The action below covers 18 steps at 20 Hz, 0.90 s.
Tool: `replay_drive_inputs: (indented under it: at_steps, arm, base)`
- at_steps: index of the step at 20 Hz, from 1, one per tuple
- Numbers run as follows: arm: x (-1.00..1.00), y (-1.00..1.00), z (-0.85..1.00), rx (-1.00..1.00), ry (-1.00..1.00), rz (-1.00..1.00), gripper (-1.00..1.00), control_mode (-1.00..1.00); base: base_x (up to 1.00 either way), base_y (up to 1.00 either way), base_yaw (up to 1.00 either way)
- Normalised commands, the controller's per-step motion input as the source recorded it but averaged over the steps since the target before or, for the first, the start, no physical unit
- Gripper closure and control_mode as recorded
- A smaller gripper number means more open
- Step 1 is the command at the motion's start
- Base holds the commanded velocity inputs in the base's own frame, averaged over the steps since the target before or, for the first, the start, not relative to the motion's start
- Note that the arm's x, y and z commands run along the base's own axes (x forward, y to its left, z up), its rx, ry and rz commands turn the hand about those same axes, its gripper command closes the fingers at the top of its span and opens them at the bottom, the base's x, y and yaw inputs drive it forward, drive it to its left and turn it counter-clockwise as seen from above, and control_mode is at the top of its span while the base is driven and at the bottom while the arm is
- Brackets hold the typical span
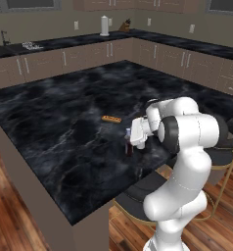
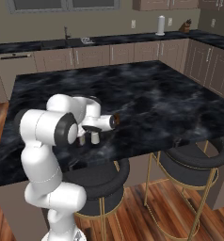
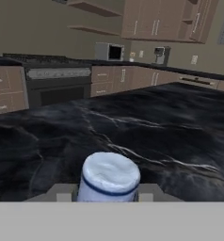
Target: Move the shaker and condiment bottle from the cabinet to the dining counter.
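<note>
The condiment bottle (image 1: 129, 142) stood upright on the dining counter (image 1: 64, 122), near its stool-side edge: slim, dark red-brown below, with a pale, blue-ringed cap (image 3: 109, 176) that looked rounded and whitish from the hand. The gripper (image 1: 131, 143) reached it from the side, jaws flanking the neck; I could not tell whether they gripped or had let go. A small orange-brown bar (image 1: 111, 119) lay near the bottle.

Left and right base views look forward and down from behind the arm (image 1: 187, 162), sharing the dining counter (image 1: 55, 112) and far kitchen wall; the hand view sits low, close over the bottle's cap (image 3: 109, 178), facing across the slab.
</note>
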Motion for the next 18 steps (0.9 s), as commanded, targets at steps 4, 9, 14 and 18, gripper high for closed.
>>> replay_drive_inputs:
  at_steps: [4, 9, 14, 18]
  arm:
    - [-0.09, -0.11, -0.28, 0.00, -0.02, 0.00, -1.00, -1.00]
    - [-0.04, -0.22, -0.21, 0.01, 0.00, 0.00, -1.00, -1.00]
    - [0.00, -0.20, -0.08, 0.00, 0.00, 0.00, -1.00, -1.00]
    - [0.00, -0.10, 0.01, 0.00, 0.00, 0.00, -1.00, -1.00]
  base:
    - [0.00, 0.00, 0.00]
    - [0.00, 0.00, 0.00]
    - [0.00, 0.00, 0.00]
    - [0.00, 0.00, 0.00]
